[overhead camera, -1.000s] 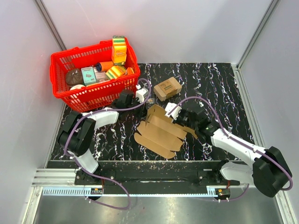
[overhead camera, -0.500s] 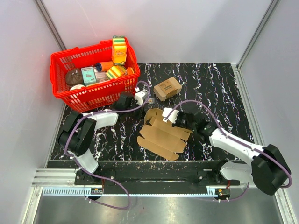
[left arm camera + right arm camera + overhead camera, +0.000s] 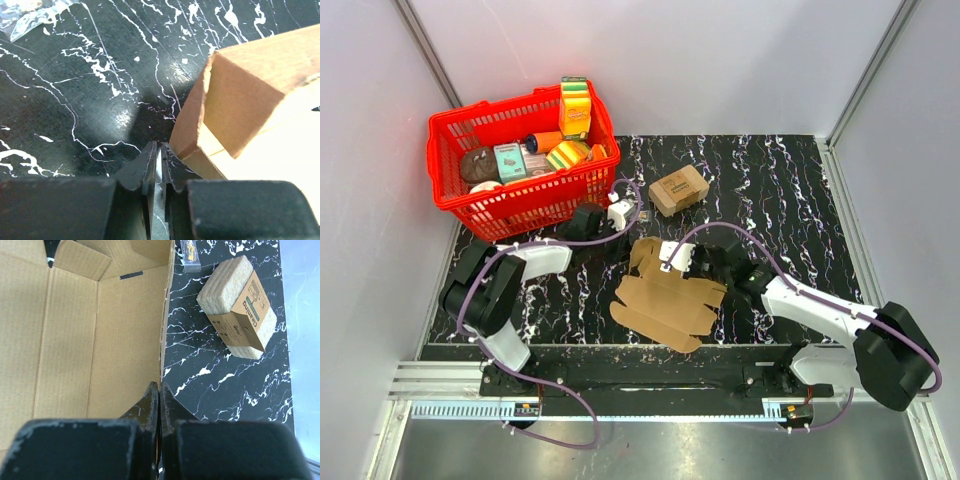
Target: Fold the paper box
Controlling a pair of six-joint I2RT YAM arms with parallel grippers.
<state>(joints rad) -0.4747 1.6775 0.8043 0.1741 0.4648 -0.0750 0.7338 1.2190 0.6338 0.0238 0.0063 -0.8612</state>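
With both grippers' jaws pressed together, right gripper (image 3: 160,387) at the edge of the plain brown corrugated cardboard sheet (image 3: 665,295) at centre frame, left gripper (image 3: 159,148) beside its raised flap (image 3: 235,100) — pin one panel, then fold along the scores.

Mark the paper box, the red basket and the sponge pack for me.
paper box (image 3: 665,300): top view, middle of its flat panel.
red basket (image 3: 530,200): top view, its near wall.
sponge pack (image 3: 245,315): right wrist view, its printed sleeve.

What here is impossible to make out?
Top view: labels on goods in the red basket are too small; the right gripper covers part of the paper box.
Left wrist view: the paper box runs off the right edge.
Right wrist view: a small clear bag is cut off by the top edge.
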